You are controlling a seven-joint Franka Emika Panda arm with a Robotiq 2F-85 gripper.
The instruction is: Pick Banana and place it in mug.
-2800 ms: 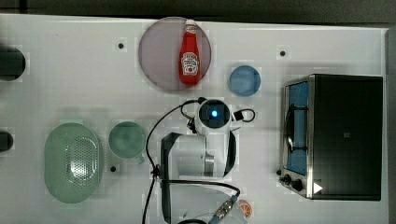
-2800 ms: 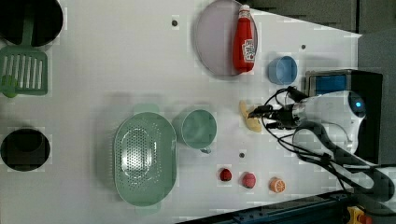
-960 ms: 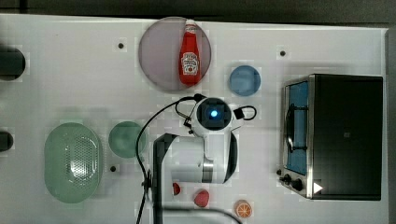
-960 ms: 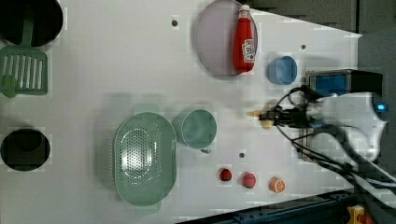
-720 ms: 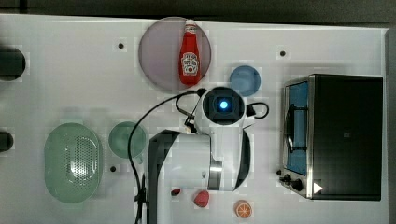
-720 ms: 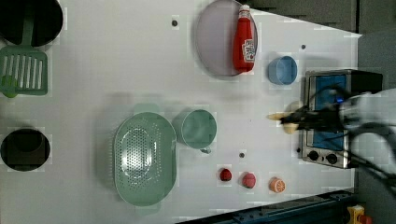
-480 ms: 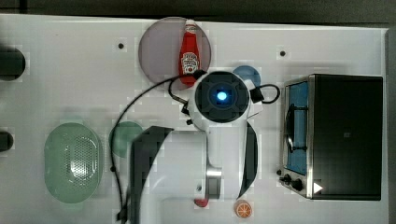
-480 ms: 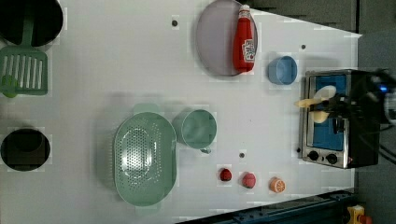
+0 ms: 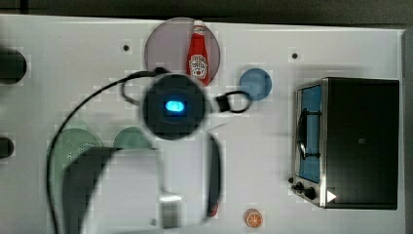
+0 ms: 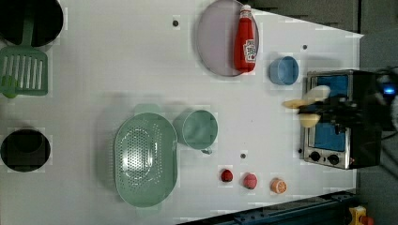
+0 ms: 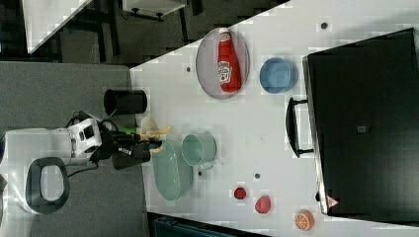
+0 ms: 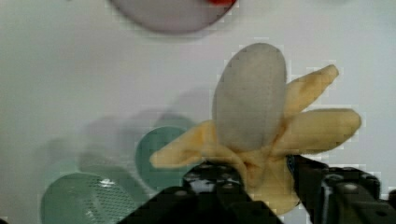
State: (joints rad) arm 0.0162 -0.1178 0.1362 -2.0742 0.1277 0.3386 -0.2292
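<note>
A peeled plush banana (image 12: 261,116), pale core with yellow peel flaps, is clamped at its base in my gripper (image 12: 261,184), which is shut on it. I hold it high above the table. In the left view the banana (image 10: 309,105) and the gripper (image 10: 328,111) appear in front of the oven. In the right view the banana (image 11: 150,132) hangs off the gripper (image 11: 141,147). The teal-green mug (image 10: 198,129) stands upright next to the perforated bowl; the mug (image 12: 159,156) lies below and to one side of the banana. The arm partly hides the mug (image 9: 130,139) in the top view.
A pale-green perforated bowl (image 10: 145,159) touches the mug's side. A ketchup bottle (image 10: 246,35) lies on a grey plate (image 10: 218,37). A light-blue cup (image 10: 284,70), a toaster oven (image 9: 348,141), small red fruits (image 10: 227,176) and an orange slice (image 10: 279,186) are also on the table.
The gripper has risen well off the table with the banana in its grip. In the top view the arm now looms larger; in the left view it has shifted to the right.
</note>
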